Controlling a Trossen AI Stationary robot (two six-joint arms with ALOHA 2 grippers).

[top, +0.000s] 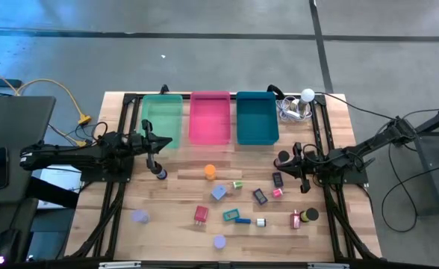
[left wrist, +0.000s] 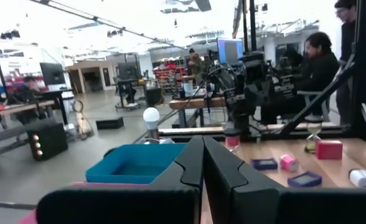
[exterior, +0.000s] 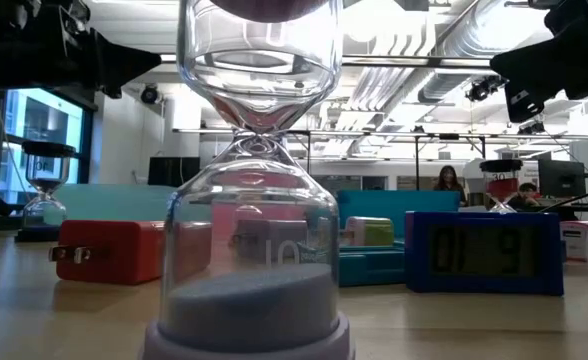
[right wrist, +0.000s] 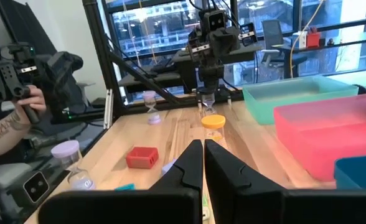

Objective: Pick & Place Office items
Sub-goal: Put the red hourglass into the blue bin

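The office items lie scattered on the wooden table in the high view: an orange cylinder [top: 210, 172], a red block [top: 201, 215], a teal block [top: 231, 215], black blocks [top: 260, 196], lavender-capped hourglasses [top: 219, 241] and a dark cap [top: 310, 215]. My left gripper [top: 164, 142] hovers in front of the green tray, shut, with a dark-capped hourglass [top: 160, 173] standing just beside it. My right gripper [top: 287, 158] hovers near the table's right side, in front of the teal tray, and is also shut. Both wrist views show the fingers [left wrist: 201, 165] [right wrist: 203, 163] closed together with nothing between them.
Green [top: 162, 119], pink [top: 210, 117] and teal [top: 257, 117] trays line the far edge. A white ball with cables [top: 306, 97] sits at the far right corner. An hourglass [exterior: 259, 200] stands right before the low camera. A person's hand [right wrist: 21, 102] shows beside the table.
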